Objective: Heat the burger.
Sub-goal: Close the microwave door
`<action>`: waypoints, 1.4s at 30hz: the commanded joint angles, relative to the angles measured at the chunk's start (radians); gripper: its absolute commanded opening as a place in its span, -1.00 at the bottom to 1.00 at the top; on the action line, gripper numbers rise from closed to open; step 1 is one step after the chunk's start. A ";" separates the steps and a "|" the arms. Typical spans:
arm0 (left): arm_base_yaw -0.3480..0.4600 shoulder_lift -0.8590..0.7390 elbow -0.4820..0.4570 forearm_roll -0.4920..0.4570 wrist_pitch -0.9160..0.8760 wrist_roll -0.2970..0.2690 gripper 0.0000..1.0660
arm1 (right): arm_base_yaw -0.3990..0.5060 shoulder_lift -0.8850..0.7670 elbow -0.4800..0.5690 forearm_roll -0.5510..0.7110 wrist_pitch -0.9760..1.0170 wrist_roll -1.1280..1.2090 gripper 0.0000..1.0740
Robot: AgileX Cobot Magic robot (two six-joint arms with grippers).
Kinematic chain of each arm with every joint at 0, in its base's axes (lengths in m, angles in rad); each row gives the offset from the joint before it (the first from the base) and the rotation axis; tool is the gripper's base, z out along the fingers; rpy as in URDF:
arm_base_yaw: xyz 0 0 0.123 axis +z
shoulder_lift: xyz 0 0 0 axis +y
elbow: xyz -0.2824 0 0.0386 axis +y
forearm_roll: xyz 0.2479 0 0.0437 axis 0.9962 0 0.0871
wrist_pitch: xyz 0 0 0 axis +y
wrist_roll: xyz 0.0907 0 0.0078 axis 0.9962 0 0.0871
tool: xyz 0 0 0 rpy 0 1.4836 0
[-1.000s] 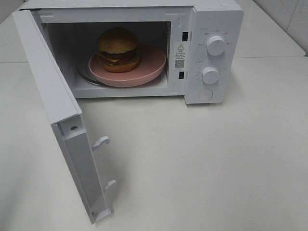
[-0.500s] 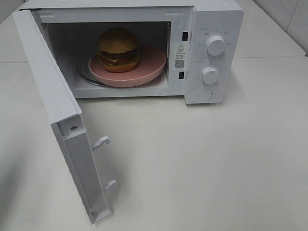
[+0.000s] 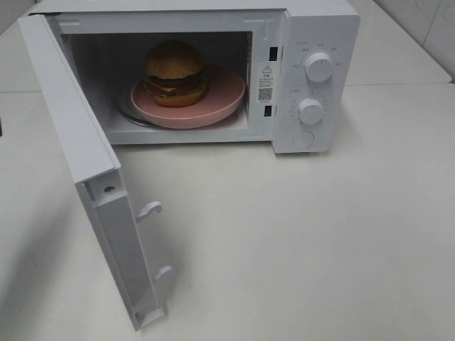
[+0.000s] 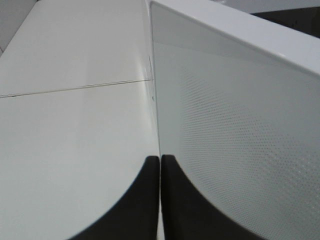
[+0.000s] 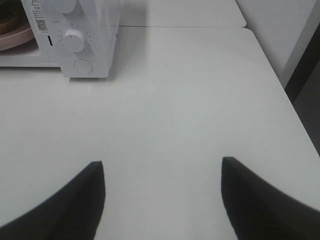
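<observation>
The burger (image 3: pixel 175 73) sits on a round pink plate (image 3: pixel 224 92) inside the white microwave (image 3: pixel 320 28). The microwave door (image 3: pixel 71 121) stands wide open, swung out to the front left. In the left wrist view my left gripper (image 4: pixel 160 159) has its two dark fingers pressed together, empty, close to the door's dotted outer face (image 4: pixel 240 125). My right gripper (image 5: pixel 162 162) is open and empty above the bare table, to the right of the microwave. Neither gripper shows clearly in the exterior view.
The microwave's control panel carries two knobs (image 3: pixel 318 67) (image 3: pixel 311 111) and a round button (image 3: pixel 303 139). Two door latch hooks (image 3: pixel 151 209) stick out from the door's inner edge. The white table (image 3: pixel 320 234) ends at its right edge (image 5: pixel 280 85).
A thin dark sliver has appeared at the left edge of the exterior view, beside the door. The burger, plate and door have not moved.
</observation>
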 commanded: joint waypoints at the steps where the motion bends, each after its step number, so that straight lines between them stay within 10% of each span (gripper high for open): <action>1: -0.032 0.073 -0.038 0.010 -0.053 -0.019 -1.00 | -0.008 -0.030 -0.001 -0.004 -0.008 -0.006 0.14; 7: -0.031 0.177 -0.103 0.086 -0.052 -0.031 -1.00 | -0.008 -0.030 -0.001 -0.004 -0.008 -0.006 0.14; 20: -0.031 0.369 -0.267 0.412 -0.054 -0.293 -1.00 | -0.008 -0.030 -0.001 -0.004 -0.008 -0.006 0.14; 42: -0.040 0.574 -0.477 0.612 -0.138 -0.582 -1.00 | -0.008 -0.030 -0.001 -0.004 -0.008 -0.006 0.14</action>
